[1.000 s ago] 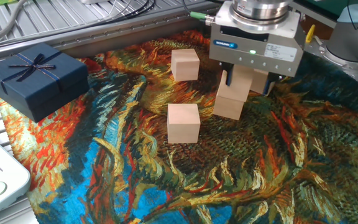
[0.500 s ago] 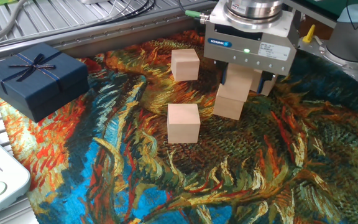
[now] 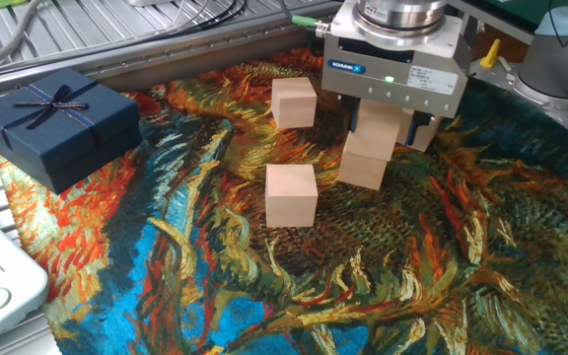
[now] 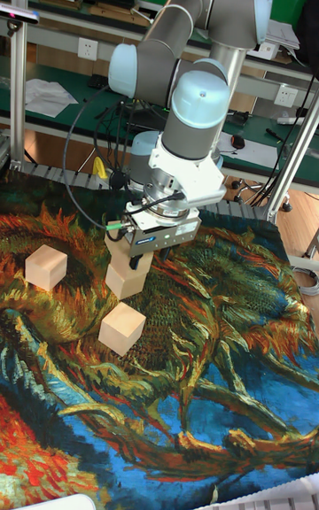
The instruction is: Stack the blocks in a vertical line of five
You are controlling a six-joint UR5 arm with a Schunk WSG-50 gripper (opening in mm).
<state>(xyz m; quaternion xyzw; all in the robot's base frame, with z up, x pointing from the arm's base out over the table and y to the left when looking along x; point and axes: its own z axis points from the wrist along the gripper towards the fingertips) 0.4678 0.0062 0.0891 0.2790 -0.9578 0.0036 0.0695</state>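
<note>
Scanning left to right in fixed view: navy gift box [image 3: 55, 126] with ribbon bow at far left, on edge of painted cloth [image 3: 215, 286] covering counter. Then loose block [image 3: 292, 195] mid-cloth, another loose block [image 3: 294, 103] behind it, well apart. Right of those, two-block stack: bottom block [image 3: 364, 170] on cloth, top block [image 3: 377, 133] sitting on it, slightly twisted. Gripper [image 3: 381, 126] directly over stack, jaws down either side of top block, close to its faces; contact or small gap, cannot tell, so grasping or released not clear. Tall fixed view only: whole grey UR5 arm [image 4: 190, 50], workbench behind, gripper [image 4: 140, 255] from opposite side, stack [image 4: 128, 275] mostly visible below gripper body, loose blocks at [image 4: 46, 267] and [image 4: 122, 328]. Gift box out of that view. Five blocks visible, one of them behind stack.
</note>
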